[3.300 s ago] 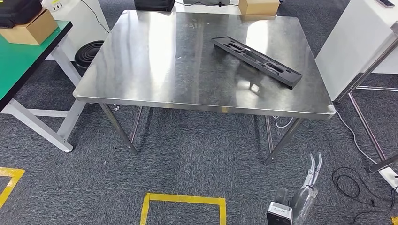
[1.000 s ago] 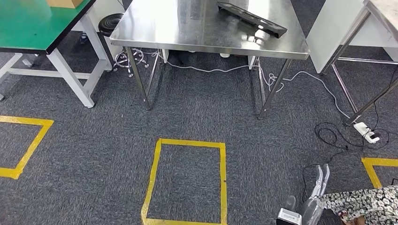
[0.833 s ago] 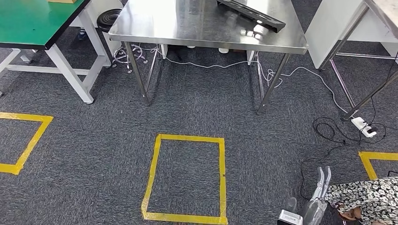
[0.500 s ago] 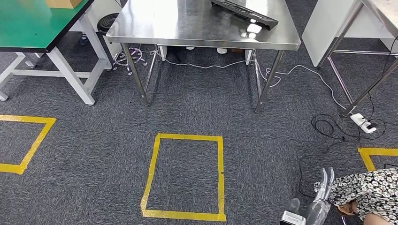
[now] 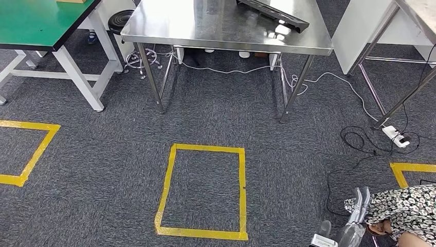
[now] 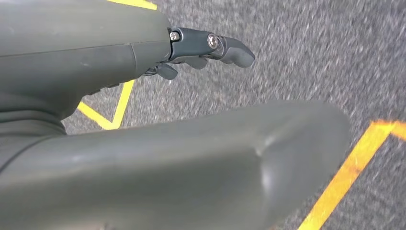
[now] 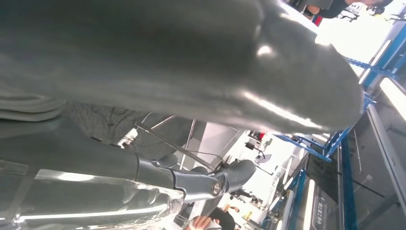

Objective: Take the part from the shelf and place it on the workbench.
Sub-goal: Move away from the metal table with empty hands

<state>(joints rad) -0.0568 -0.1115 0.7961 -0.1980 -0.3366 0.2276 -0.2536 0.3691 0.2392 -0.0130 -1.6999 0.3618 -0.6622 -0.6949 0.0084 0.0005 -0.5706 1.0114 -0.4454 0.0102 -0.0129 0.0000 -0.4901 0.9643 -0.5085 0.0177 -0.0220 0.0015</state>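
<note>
The dark fingers (image 7: 225,178) of the right hand (image 5: 329,237) were nearly straight, clear plastic covered the hand, and the thick thumb was above them. This hand was empty, and its long fingers stuck out toward 12 o'clock. The hand was low at 5 o'clock in the head view, over the carpet (image 5: 288,170). The white patch on the wrist was too small to read.

The left hand (image 6: 143,143) hung over the carpet with its fingers (image 6: 225,47) only slightly bent and apart from the thumb, holding nothing.

Just beside the hand, at 3 o'clock from it, was a person's flowered sleeve (image 5: 406,206). Black cables (image 5: 355,144) and a white power strip (image 5: 395,138) lay on the floor at 1 o'clock from the hand. A yellow tape square (image 5: 203,191) marked open carpet at the middle. At 12 o'clock stood a steel table (image 5: 205,28) with the part, a black tray (image 5: 275,13), near its right front edge. A green bench (image 5: 36,23) stood at 10 o'clock.
</note>
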